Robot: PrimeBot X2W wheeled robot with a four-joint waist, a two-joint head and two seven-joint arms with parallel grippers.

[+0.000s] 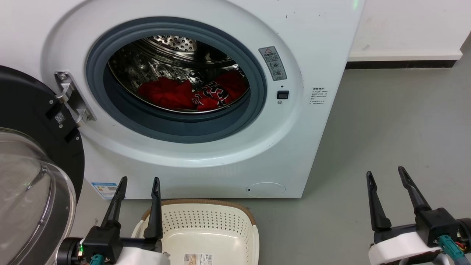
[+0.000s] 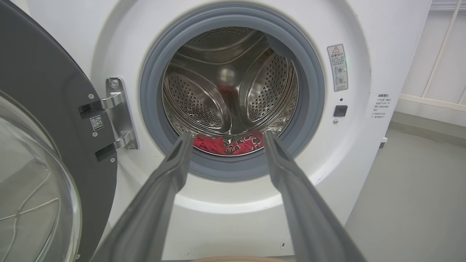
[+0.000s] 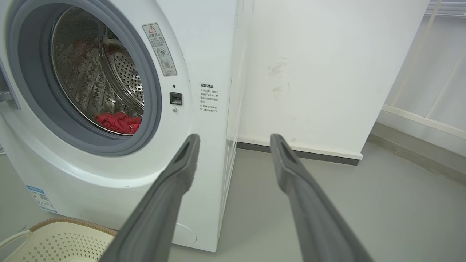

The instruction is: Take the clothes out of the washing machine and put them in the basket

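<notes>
Head cam: down onto washing machine [image 1: 206, 162]. Left wrist: porthole [image 2: 231, 91] dead ahead, between fingers [image 2: 160, 196]. Right wrist: porthole left of its fingers [image 3: 171, 185].

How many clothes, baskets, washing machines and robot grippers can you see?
2 clothes: plain red garment, lettered red jersey
1 basket
1 washing machine
2 grippers: left gripper, right gripper
Total: 6

a: what's down on the floor [image 1: 390, 140]?
b: it's plain grey (a white wall [image 1: 404, 25] meets it at the back). the washing machine [image 1: 220, 165] stands on it, with the basket [image 1: 209, 224] just in front of it.
a: are they touching?
b: no.
</notes>
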